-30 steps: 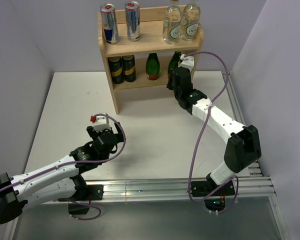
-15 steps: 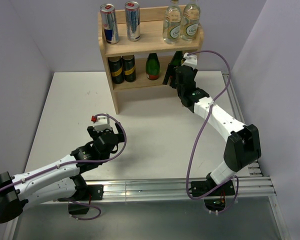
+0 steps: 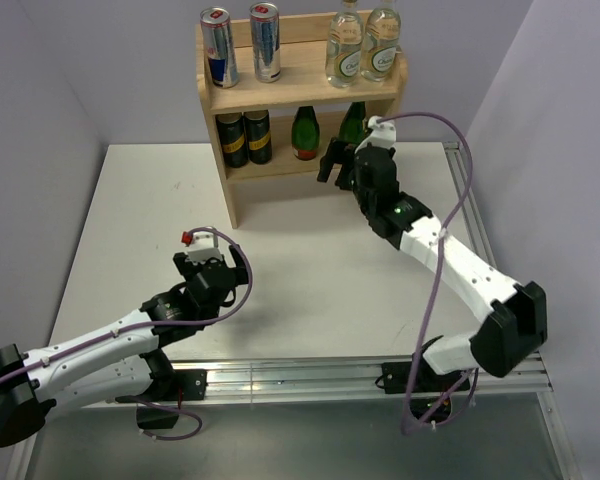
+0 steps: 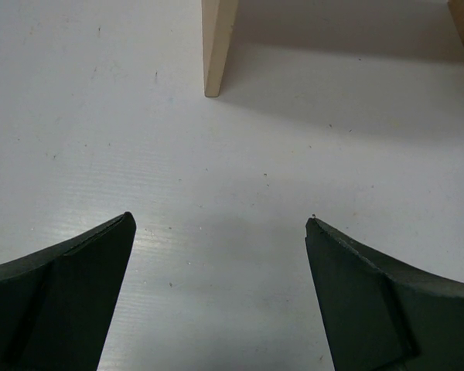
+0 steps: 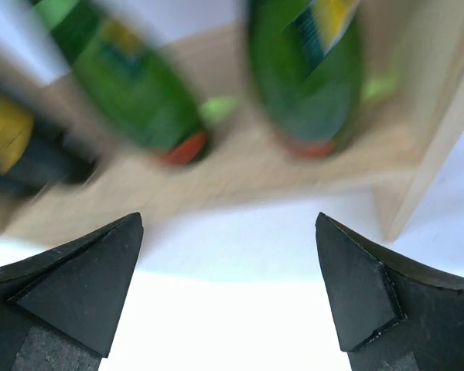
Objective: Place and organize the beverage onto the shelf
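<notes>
Arm Appearance: Both Units

The left arm (image 3: 100,345) and right arm (image 3: 450,255) have white link shells and black joint housings. A purple cable (image 3: 432,290) loops along each. The left pincer (image 4: 220,224) and right pincer (image 5: 228,220) have matte black, wedge-shaped fingers. Markings — a red part (image 3: 187,238) at the left wrist, a green indicator light (image 3: 385,210) on the right arm.

Standing here, I can't make out a single word, brand or number. The two clear glass bottles (image 3: 345,50) on top of the light wooden shelf (image 3: 300,90) wear pale oval labels with a dark scrawl too small to read, and the slim silver-and-blue cans (image 3: 218,50) show only a red mark. The dark green bottles (image 5: 309,77) have yellow-and-blue labels, blurred in the right wrist view.
</notes>
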Motion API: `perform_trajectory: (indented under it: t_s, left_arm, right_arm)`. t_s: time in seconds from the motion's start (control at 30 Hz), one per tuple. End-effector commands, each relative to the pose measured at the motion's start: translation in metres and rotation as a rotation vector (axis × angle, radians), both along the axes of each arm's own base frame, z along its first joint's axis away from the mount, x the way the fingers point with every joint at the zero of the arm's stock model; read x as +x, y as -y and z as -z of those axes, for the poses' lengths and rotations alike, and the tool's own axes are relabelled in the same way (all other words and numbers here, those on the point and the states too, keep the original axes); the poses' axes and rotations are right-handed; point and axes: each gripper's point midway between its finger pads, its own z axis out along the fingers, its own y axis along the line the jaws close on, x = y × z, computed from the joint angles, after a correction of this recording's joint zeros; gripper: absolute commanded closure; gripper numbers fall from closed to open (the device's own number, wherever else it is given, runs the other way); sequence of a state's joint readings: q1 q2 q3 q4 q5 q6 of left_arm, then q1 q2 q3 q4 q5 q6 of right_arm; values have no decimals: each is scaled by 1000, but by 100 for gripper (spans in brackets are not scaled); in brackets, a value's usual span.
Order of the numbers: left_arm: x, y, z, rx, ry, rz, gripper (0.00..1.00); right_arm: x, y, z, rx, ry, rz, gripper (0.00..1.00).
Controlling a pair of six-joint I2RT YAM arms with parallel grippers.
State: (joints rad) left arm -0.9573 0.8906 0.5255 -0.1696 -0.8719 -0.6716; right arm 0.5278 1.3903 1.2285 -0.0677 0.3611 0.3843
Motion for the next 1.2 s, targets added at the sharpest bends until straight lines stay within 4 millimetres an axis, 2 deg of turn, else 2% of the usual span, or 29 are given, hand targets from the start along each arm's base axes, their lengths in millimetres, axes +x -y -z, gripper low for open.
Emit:
perform_trajectory:
  t_s: [0.0,0.03,0.1,0.13,0.17,0.23,0.27,0.33,0.43,0.53,0.57,0.6,0.63,0.67,0.7,0.73,0.77,0.8,0.83,0.87,0.97,1.0,1.03,1.17]
  left_arm:
    - [0,-1,-16,-51,36,-14,1]
    - [1,0,-20,-58,38,-12,1]
    - [-1,1,-25,-54,28,-3,1]
    - [0,3,-38,-67,39,0,1]
    - [0,3,-45,-68,42,4,1]
    - [-1,1,-70,-80,58,8,1]
    - [-2,0,-79,-95,70,3,1]
    - [-6,7,-105,-157,114,52,1]
    - [-7,9,-120,-189,154,71,1]
    - [-3,4,-117,-163,153,28,1]
    - [-2,3,-111,-141,137,17,1]
    - [-1,3,-109,-144,133,11,1]
    - [-2,3,-106,-142,127,7,1]
    - [-3,2,-105,-147,126,7,1]
    - [-4,1,-98,-148,117,7,1]
    - [-5,0,-95,-154,117,7,1]
    - [-6,-2,-94,-165,120,6,1]
    - [-8,-4,-87,-161,112,2,1]
    - [-9,-5,-84,-165,111,2,1]
    - [-10,-8,-84,-169,114,-1,1]
    - [-12,-12,-75,-163,104,-11,1]
    - [-13,-13,-72,-157,100,-12,1]
    - [-13,-13,-71,-157,100,-16,1]
    - [-12,-14,-64,-150,101,-18,1]
  right_arm:
    - [-47,-13,-9,-1,3,-39,0]
    - [-65,-25,0,-19,-10,-58,0]
    - [-94,-30,-5,-7,2,-99,0]
    - [-108,-37,10,-12,-23,-144,0]
    - [-129,-44,0,15,2,-205,0]
    - [-147,-45,1,41,-1,-233,0]
    - [-162,-45,1,55,6,-275,0]
    - [-176,-40,3,77,24,-310,0]
    - [-177,-41,-6,95,95,-334,0]
    - [-165,-64,-15,91,129,-375,0]
    - [-163,-72,-14,83,123,-393,0]
    - [-157,-78,-17,87,131,-399,0]
    - [-146,-93,-15,71,117,-411,0]
    - [-139,-100,-12,64,94,-411,16]
    - [-124,-100,-10,65,72,-390,25]
    - [-109,-110,-7,55,52,-382,35]
    - [-100,-113,-6,56,48,-376,57]
    - [-92,-116,-6,65,44,-373,72]
    - [-76,-118,-5,65,42,-356,93]
    - [-68,-118,-5,64,42,-348,99]
    - [-42,-119,-8,49,49,-318,100]
    - [-35,-119,-20,51,71,-308,100]
    - [-27,-121,-12,35,55,-304,100]
    - [2,-116,-14,36,62,-281,100]
